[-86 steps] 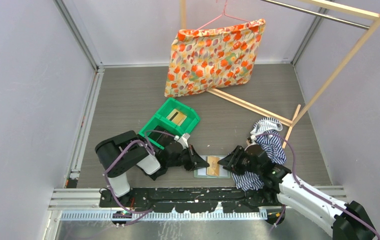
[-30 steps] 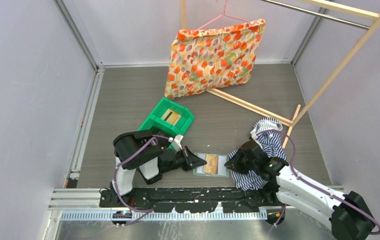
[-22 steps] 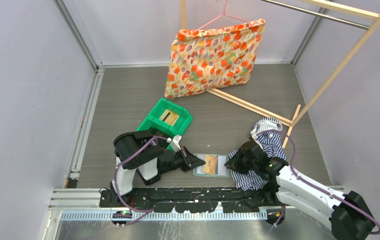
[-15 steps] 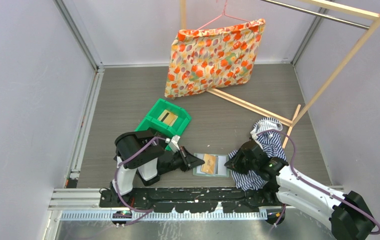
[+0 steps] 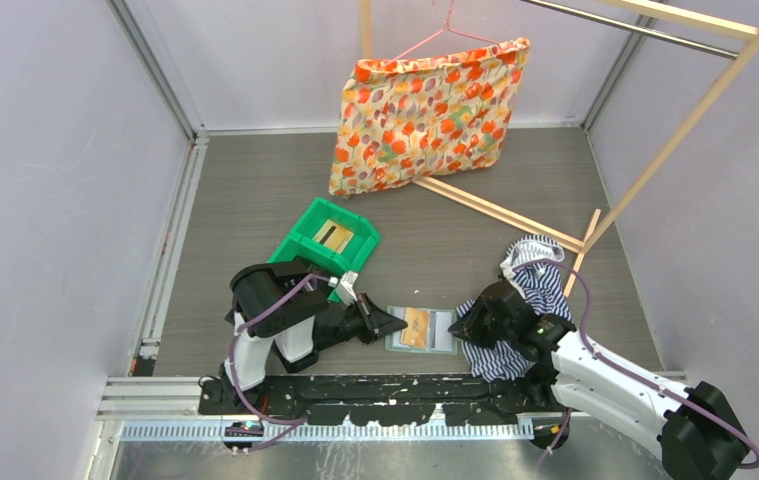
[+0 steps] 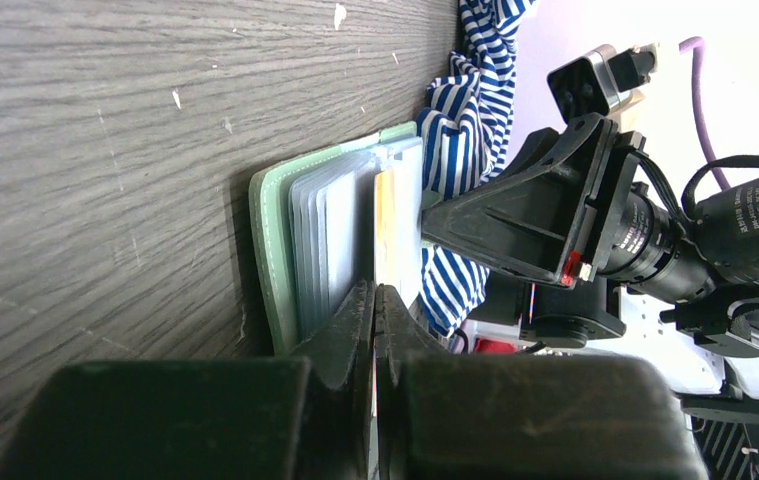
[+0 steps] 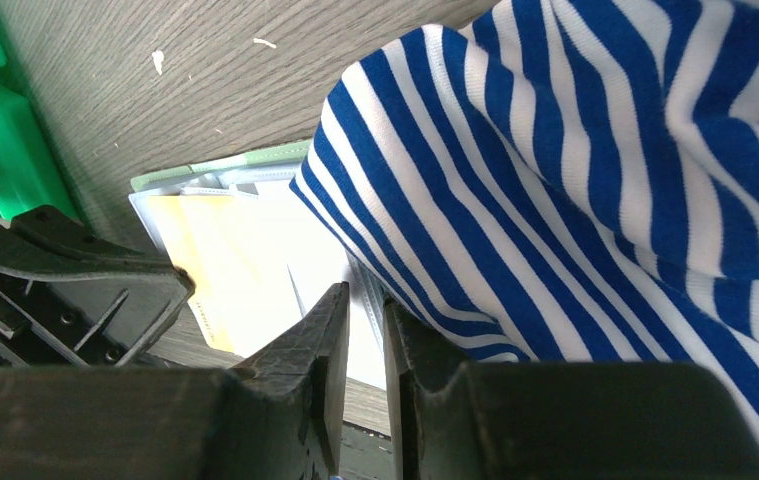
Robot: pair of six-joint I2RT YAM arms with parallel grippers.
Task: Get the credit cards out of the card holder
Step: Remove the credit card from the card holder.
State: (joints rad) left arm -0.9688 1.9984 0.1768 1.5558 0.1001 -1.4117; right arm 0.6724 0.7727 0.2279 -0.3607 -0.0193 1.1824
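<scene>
Credit cards (image 6: 330,240) sit fanned in the slots of the card holder (image 5: 439,333), which lies open and flat on the table (image 5: 255,190) near its front edge, between the two arms; its long axis runs left to right, from one gripper to the other, with the pale inner face up. One tan card (image 5: 417,327) lies across that face, apart from the grey ones; seen from above, its long side runs roughly near to far, slightly slanted, with one edge turned toward the left arm. The left gripper (image 6: 374,300) is shut tight, and the tan card's edge runs straight into the line where its fingers meet, so it appears to be pinching that card. The right gripper (image 7: 363,300) is drawn in narrow on the holder's right edge, seemingly pinning it down; a striped cloth (image 7: 575,200) drapes just beside it and partly over that edge. The step in hand looks like drawing the tan card out to the left. The next move calls for a steady pull along the tabletop, with the right side keeping the holder from sliding; then the card needs setting down, perhaps near the green bin (image 5: 327,240), before the grey ones are started.
</scene>
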